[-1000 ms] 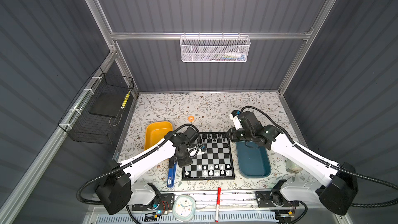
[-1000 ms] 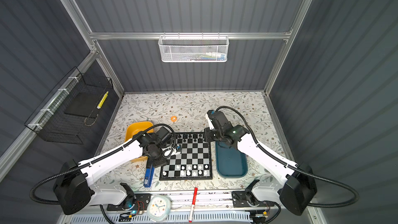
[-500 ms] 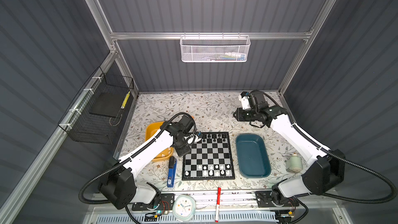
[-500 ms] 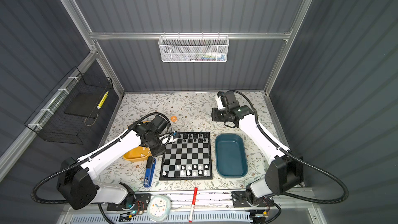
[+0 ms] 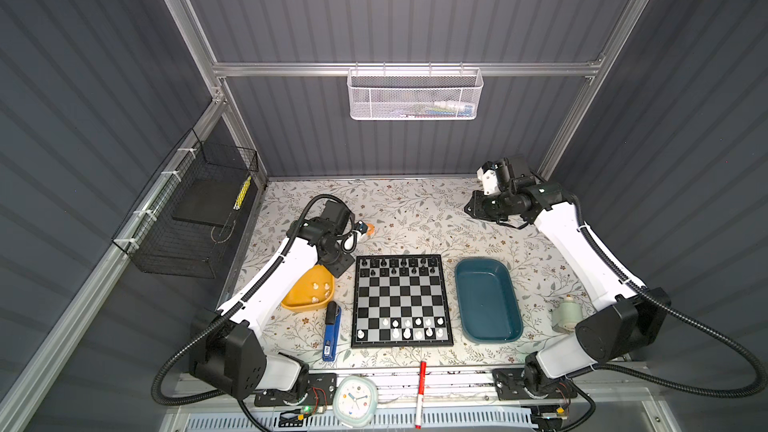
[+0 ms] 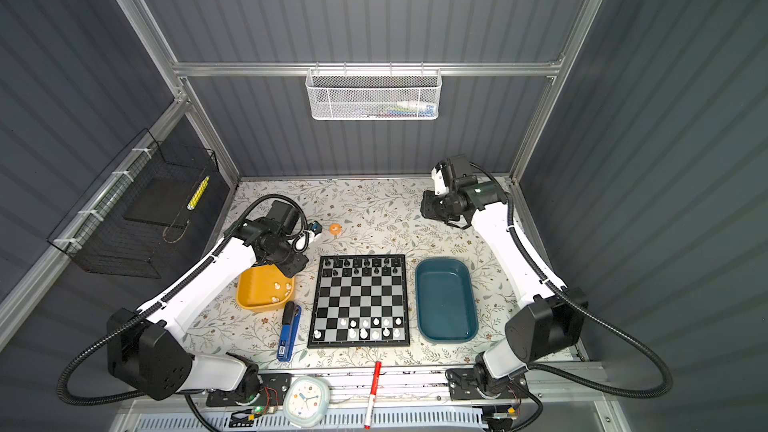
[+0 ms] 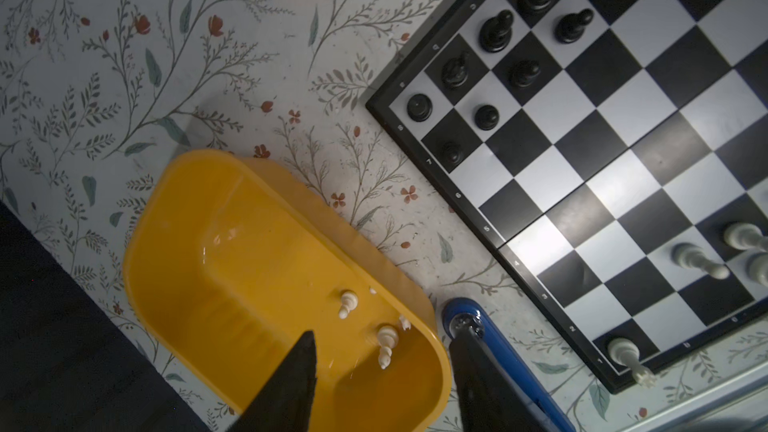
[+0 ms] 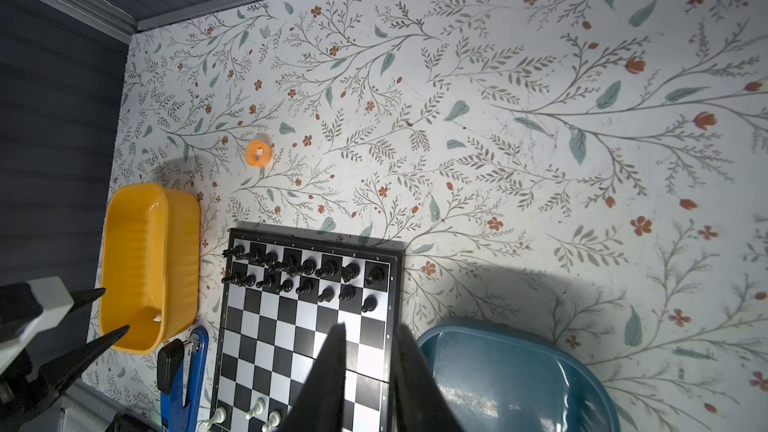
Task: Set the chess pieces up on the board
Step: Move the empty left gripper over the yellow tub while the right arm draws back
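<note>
**Top views.** The left arm is arching from its near-left base, elbow bent. The left gripper (image 5: 338,266) is pointing down over the far right corner of the yellow tray (image 5: 305,305), just left of the board (image 5: 401,299). The right arm is stretching to the far right, and the right gripper (image 5: 471,209) is hanging over bare table, well apart from the board and the teal tray (image 5: 486,305). In both top views the black chess pieces (image 6: 361,266) are filling the board's two far rows. The white chess pieces (image 6: 365,328) are standing in the two near rows, with gaps.

**Left wrist view.** The claw is standing spread wide and gripping nothing. Its dark fingers (image 7: 291,384) are framing the yellow tray's floor, where loose white pieces (image 7: 384,344) are lying. A blue stapler (image 7: 498,351) is lying just beside the tray.

**Right wrist view.** The fingers (image 8: 332,367) are standing narrowly parted with nothing between them, high above the bare table.
</note>
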